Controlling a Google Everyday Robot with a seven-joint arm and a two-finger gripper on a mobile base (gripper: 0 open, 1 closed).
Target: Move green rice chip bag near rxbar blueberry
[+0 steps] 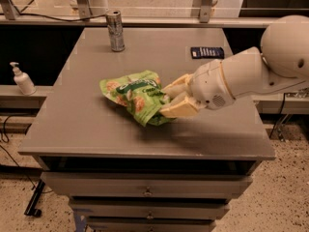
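Cream two-finger gripper [169, 99] is pinching the crinkly bright-green rice chip bag [133, 96] by its right edge, well in front & left of the small flat navy rxbar wrapper [207, 52]; a silver metal can [115, 30] is standing well left of that bar.

Silver can [115, 30] at desk [72, 124] rear, well beyond mid-desk fingers [179, 110]; white pump bottle [21, 79] off-desk, far to their left.

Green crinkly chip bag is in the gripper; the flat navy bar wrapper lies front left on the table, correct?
No: camera view shows the flat navy bar wrapper back right. The gripper, at centre, does hold the green crinkly chip bag.
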